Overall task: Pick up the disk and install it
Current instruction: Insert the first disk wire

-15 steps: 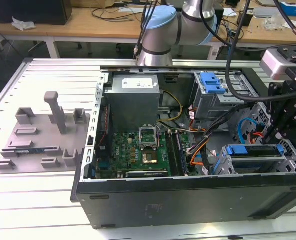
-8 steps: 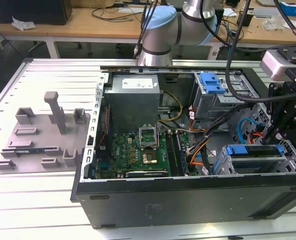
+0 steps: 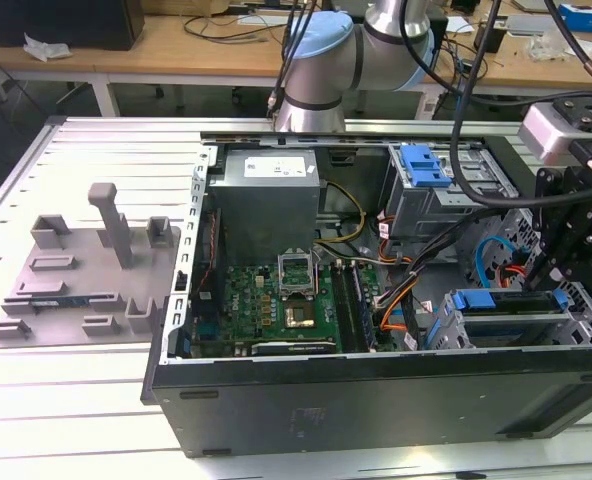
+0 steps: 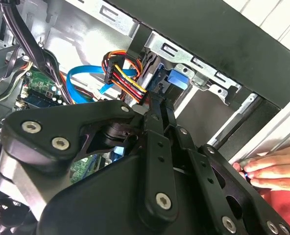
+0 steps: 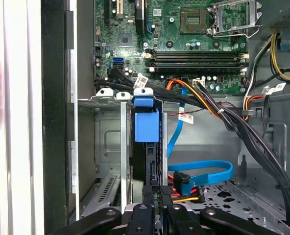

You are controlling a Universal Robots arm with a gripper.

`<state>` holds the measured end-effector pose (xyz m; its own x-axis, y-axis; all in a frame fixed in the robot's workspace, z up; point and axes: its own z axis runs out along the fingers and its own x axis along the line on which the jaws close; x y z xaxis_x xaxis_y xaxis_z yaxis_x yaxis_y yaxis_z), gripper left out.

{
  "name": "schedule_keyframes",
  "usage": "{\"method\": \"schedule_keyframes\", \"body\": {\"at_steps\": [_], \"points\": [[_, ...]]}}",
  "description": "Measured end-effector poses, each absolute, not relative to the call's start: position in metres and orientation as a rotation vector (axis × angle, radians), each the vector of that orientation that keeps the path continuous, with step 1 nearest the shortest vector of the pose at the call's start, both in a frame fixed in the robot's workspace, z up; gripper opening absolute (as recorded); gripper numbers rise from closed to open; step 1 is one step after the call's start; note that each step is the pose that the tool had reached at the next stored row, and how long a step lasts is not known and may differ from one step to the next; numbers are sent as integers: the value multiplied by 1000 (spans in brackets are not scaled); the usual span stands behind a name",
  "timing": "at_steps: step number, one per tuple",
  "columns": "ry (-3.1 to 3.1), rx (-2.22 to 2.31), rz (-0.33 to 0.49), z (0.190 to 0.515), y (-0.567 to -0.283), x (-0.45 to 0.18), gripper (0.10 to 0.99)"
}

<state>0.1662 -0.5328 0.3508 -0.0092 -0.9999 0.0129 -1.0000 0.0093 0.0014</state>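
Where the gripper [image 3: 548, 272] comes down at the exterior view's right edge, it reaches into the lower right corner of the open case [image 3: 376, 400], over the cage [image 3: 454, 332].

- Disk [image 3: 496, 299]: sits inside the cage, on edge. Its blue bracket runs along the cage top in the exterior view.
- In the first wrist view the disk [image 5: 146, 125] is seen end-on. The blue tab is at the far end and the dark body runs back toward the gripper [image 5: 157, 200].
- Pincer: fingers pressed in on the near end of the disk, one on each face, in both wrist views. In the second wrist view the gripper [image 4: 157, 102] points at the blue tab of the disk [image 4: 177, 81].
- Cage [image 5: 108, 147]: bare metal. The slot just beside the disk has nothing in it.
- Blue cable [image 5: 204, 169]: loops across the case floor just beside the cage. A red, yellow and orange wire bundle [image 4: 125, 78] hangs close to the fingertips.
- Board [image 3: 276, 300]: lower centre of the exterior view, socket uncovered. The grey power supply [image 3: 266, 185] is above it.
- Arm [image 3: 321, 60]: rises at top centre of the exterior view, behind the case.
- Tray [image 3: 76, 270]: grey, with upright pegs. It lies on the slatted table [image 3: 76, 420] at the exterior view's left, well apart from the gripper.
- Hand [image 4: 272, 169]: a person's hand with a red sleeve, just outside the case wall, near the gripper body.
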Motion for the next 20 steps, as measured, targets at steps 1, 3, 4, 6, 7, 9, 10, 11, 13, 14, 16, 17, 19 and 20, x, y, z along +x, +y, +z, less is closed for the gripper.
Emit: {"method": "schedule_keyframes", "body": {"at_steps": [1,3,4,6,7,9,10,11,13,14,16,17,19,20], "points": [[-2224,2204,13,351,-533,166,169],[-2225,2204,12,349,-533,166,169],[-2229,2200,13,348,-533,166,169],[-2229,2199,13,348,-533,166,169],[-2229,2199,12,348,-533,166,169],[-2229,2199,12,348,-533,166,169],[-2230,2198,12,348,-533,166,169],[-2232,2196,12,348,-533,166,169],[-2243,2186,12,348,-533,166,169],[-2246,2182,12,348,-533,166,169],[-2255,2172,12,347,-533,166,169],[-2258,2169,12,347,-533,166,169],[-2263,2164,12,346,-533,167,169],[-2264,2163,12,346,-533,167,169]]}}
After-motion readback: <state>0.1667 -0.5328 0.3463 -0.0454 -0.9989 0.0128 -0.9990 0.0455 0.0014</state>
